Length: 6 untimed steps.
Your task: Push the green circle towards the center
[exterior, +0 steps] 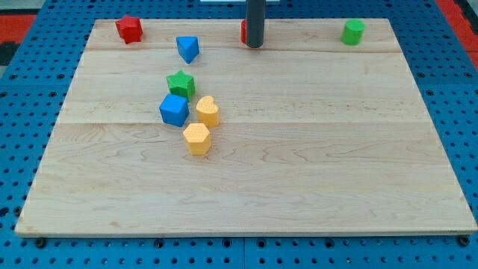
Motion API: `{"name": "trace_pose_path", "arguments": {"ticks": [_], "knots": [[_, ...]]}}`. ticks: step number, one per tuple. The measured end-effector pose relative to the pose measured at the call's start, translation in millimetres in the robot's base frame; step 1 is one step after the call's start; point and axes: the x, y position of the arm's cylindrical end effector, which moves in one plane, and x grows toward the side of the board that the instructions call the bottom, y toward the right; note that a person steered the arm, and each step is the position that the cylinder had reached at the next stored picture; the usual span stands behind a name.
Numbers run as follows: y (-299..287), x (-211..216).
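The green circle (pixel 353 32) stands near the board's top right corner. My tip (pixel 255 45) is at the top middle of the board, well to the left of the green circle and apart from it. A red block (pixel 243 32) is mostly hidden behind the rod; its shape cannot be made out.
A red star-like block (pixel 129 29) sits at the top left. A blue triangle (pixel 187 48) lies right of it. Below, a green star (pixel 181 83), a blue cube (pixel 173 110), a yellow heart (pixel 208 111) and a yellow hexagon (pixel 197 138) cluster together. The wooden board (pixel 299 164) lies on a blue pegboard.
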Motion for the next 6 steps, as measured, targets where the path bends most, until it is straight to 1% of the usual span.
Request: {"name": "trace_pose_path", "arguments": {"ticks": [2,3,4,6], "knots": [[30,19],[66,14],[75,12],[76,10]]}}
